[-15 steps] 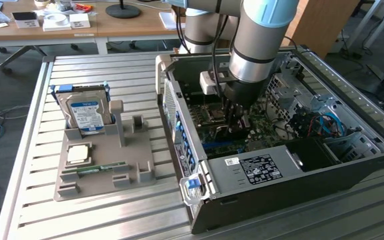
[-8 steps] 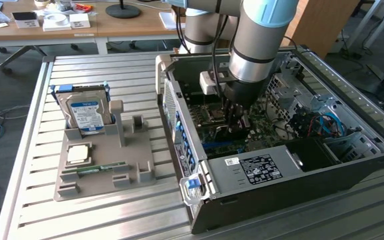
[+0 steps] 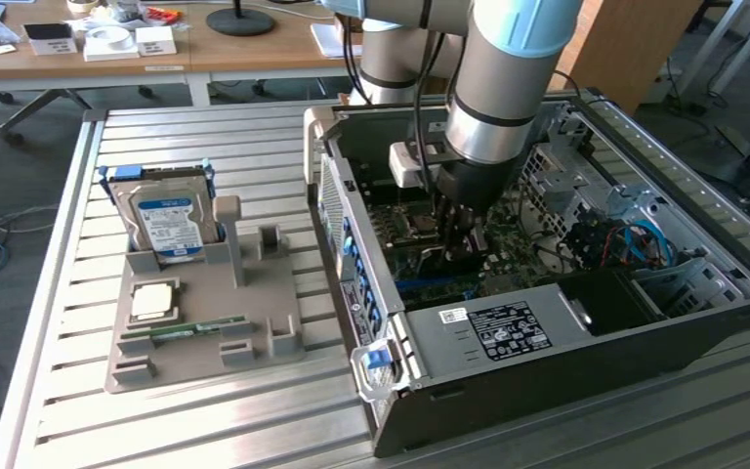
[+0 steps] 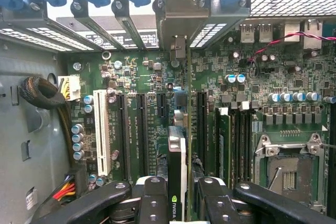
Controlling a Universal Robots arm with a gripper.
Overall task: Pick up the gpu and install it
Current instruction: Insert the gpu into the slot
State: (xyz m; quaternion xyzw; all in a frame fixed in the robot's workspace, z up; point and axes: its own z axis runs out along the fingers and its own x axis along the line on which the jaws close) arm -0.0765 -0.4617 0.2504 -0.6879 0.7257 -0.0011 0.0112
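Jaws closed on the gpu (image 4: pixel 177 150) — the gripper (image 4: pixel 177 195) holds the card edge-on between its fingers (image 4: pixel 155 198), metal bracket at the end farthest from the jaws, near the rear slot covers (image 4: pixel 126 19). Gripper is inside the open pc case (image 3: pixel 545 391), card over the mobo (image 4: pixel 136 77) w/ black expansion slots (image 4: pixel 140 129) on either side of the jaws — can't tell if it's seated.

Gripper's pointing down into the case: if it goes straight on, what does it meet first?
The gpu clamped in the gripper leads, so its lower edge would meet the motherboard first, among the expansion slots. How much gap remains is unclear.
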